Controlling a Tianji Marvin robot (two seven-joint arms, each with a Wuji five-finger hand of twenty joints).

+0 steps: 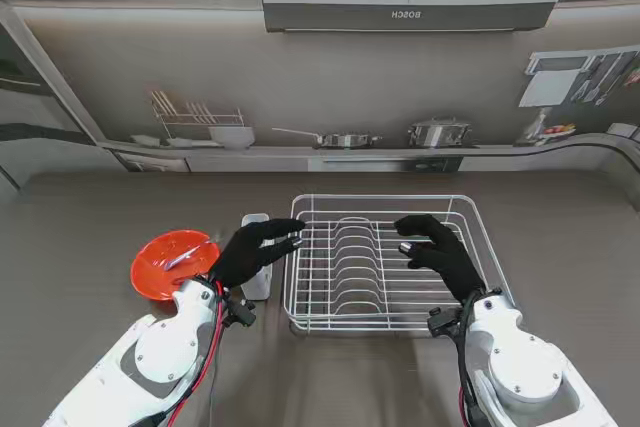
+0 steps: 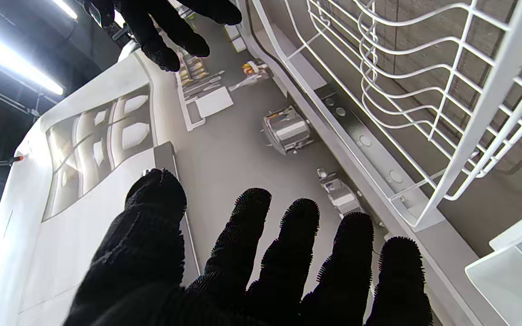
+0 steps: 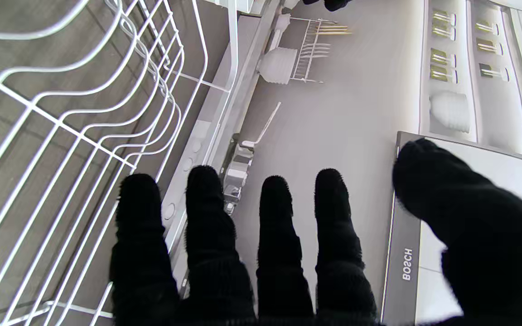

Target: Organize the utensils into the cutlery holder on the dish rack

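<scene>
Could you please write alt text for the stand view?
Two black-gloved hands, left and right, hover open over a white wire dish rack on a grey table. A red bowl sits left of the rack.

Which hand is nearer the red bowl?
Left. The left hand hovers just right of the red bowl; the right hand is over the dish rack, much farther away.

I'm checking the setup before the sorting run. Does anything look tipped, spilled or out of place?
Nothing looks tipped or spilled. The white wire dish rack sits flat, with the pale cutlery holder at its left side and the red plastic bowl upright farther left. Utensils are visible on the back wall at the right; the left hand and right hand hold nothing.
</scene>
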